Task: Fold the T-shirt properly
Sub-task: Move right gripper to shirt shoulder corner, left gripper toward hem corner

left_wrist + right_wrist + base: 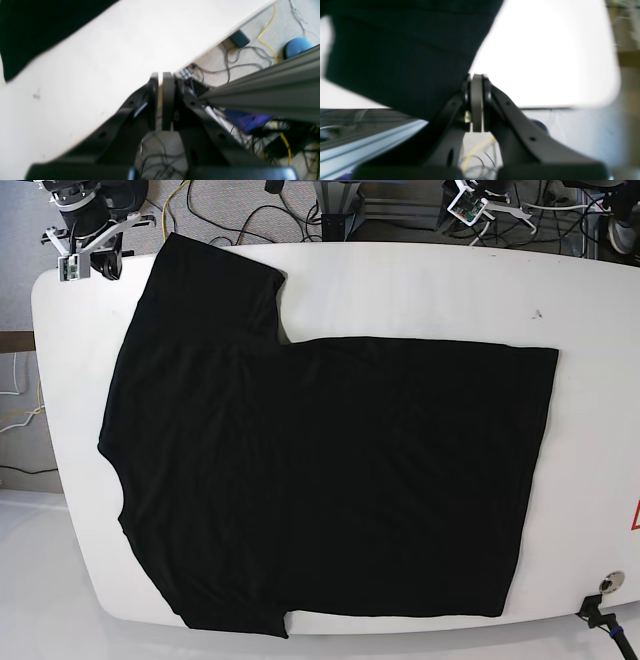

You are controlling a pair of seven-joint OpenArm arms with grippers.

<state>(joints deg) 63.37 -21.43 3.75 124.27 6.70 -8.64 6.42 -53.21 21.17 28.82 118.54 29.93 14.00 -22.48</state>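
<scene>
Black T-shirt (330, 470) spread flat on the white bench (420, 290), covering most of the top, hem edge toward the base view's right, both short sleeves toward its left. One sleeve reaching the bench's far rim, the other at the near rim. Bare bench showing as a band beyond the hem and along the far side past the shirt's long edge.

Left claw (160, 77) closed, pads nearly meeting with only a sliver of gap, nothing between them; poised off the shirt, over the bench's edge, with a corner of black fabric (37, 30) well apart at the upper left of the left wrist view. Grey metal rail (270, 92) beside that claw, cables (240, 57) on the carpet beyond the bench.

Right claw (477, 77) shut, pads pressed together, empty; just beside the shirt's sleeve (402, 57), at the bench's far corner. Not touching the cloth.
</scene>
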